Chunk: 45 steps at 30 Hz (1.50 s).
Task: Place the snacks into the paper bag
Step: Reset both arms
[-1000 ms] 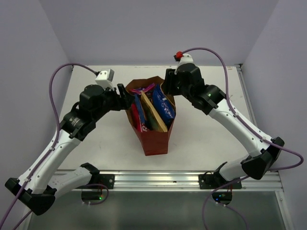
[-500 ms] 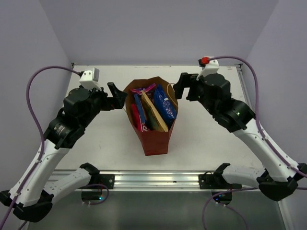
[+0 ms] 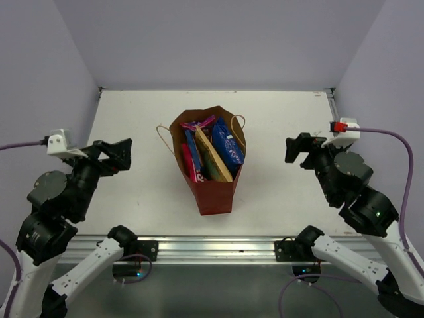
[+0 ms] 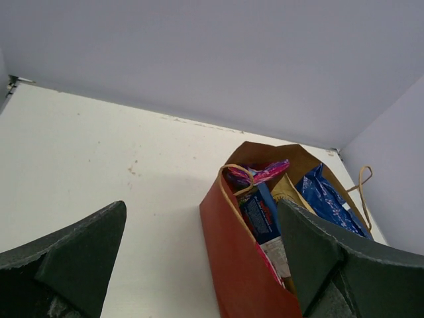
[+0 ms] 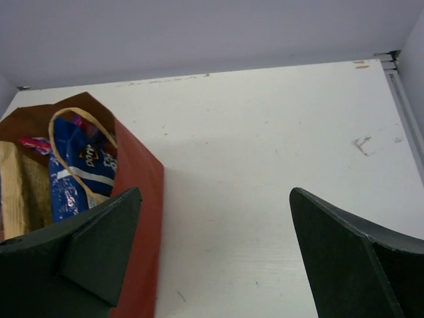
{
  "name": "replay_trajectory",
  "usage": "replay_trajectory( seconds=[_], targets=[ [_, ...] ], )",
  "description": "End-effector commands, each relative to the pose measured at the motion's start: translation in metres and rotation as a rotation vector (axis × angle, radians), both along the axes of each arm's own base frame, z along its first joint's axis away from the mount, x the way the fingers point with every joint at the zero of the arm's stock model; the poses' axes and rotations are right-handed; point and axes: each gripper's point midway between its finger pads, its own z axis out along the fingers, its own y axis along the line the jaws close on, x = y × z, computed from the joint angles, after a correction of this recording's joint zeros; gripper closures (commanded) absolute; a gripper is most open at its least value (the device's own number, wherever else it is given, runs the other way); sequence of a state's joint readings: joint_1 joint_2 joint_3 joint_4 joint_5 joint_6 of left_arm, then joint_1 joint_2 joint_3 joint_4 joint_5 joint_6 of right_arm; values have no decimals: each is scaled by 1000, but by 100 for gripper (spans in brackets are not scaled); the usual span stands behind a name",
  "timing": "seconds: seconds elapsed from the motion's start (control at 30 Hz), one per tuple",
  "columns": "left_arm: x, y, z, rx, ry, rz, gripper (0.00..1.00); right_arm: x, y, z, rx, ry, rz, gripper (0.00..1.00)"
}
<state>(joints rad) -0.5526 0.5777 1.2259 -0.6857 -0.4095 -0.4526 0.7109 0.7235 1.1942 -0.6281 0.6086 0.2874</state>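
Observation:
The paper bag (image 3: pixel 213 192) stands open in the middle of the table, red sides showing. Several snacks stand inside it: a blue-white packet (image 3: pixel 227 147), a tan-gold one (image 3: pixel 213 159), a purple-pink one (image 3: pixel 199 123), a dark blue one (image 3: pixel 192 147) and a pink-red one (image 3: pixel 188 164). My left gripper (image 3: pixel 114 156) is open and empty, well left of the bag. My right gripper (image 3: pixel 298 151) is open and empty, well right of it. The left wrist view shows the bag (image 4: pixel 238 271) at the right, partly behind a finger, the right wrist view shows it (image 5: pixel 142 165) at the left.
The bag's thin loop handles hang out to the left (image 3: pixel 162 136) and right (image 3: pixel 238 122). A metal rail (image 3: pixel 212 248) runs along the table's near edge. Lilac walls close the back and both sides.
Both arms have drawn back from the bag's rim, outward and toward the near edge. The bag and its packets have not moved.

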Motion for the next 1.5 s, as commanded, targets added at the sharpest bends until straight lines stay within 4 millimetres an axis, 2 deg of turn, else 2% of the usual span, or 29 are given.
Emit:
replay_trajectory(
  seconds=[0.0, 0.03, 0.1, 0.13, 0.2, 0.23, 0.3, 0.37, 0.47, 0.87, 1.07, 1.17, 1.27, 1.47],
  targets=[
    [-11, 30, -18, 32, 9, 114, 0, -13, -35, -13, -47, -14, -111, 2],
    [-17, 36, -24, 25, 2, 125, 0, -15, -40, -24, -65, 0, -129, 2],
    [-23, 44, -36, 25, 9, 153, 0, -25, -51, -29, -55, -20, -141, 2],
    [-28, 49, -48, 20, 9, 163, 0, -25, -53, -42, -71, -6, -148, 2],
    [-31, 56, -60, 7, 0, 197, 0, -32, -63, -48, -63, -23, -172, 2],
    [-33, 59, -72, 3, -3, 204, 0, -32, -64, -60, -75, -12, -176, 1],
    [-31, 62, -86, 10, 2, 229, 0, -36, -68, -67, -64, -20, -182, 1],
    [-34, 67, -87, -26, -21, 254, 0, -36, -67, -76, -66, -11, -176, 1],
    [-31, 70, -89, -13, -42, 270, 0, -38, -66, -75, -61, -22, -158, 2],
    [1, 66, -99, 92, -48, 341, 0, -39, -66, -75, -72, -33, -150, 2],
    [11, 61, -112, 133, -21, 327, 0, -38, -64, -74, -67, -38, -142, 2],
    [18, 64, -115, 166, -15, 342, 0, -38, -63, -74, -65, -38, -133, 2],
    [27, 57, -116, 171, -11, 293, 0, -39, -61, -72, -54, -44, -120, 2],
    [31, 73, -117, 171, 1, 351, 0, -39, -61, -72, -56, -43, -120, 2]
  ],
)
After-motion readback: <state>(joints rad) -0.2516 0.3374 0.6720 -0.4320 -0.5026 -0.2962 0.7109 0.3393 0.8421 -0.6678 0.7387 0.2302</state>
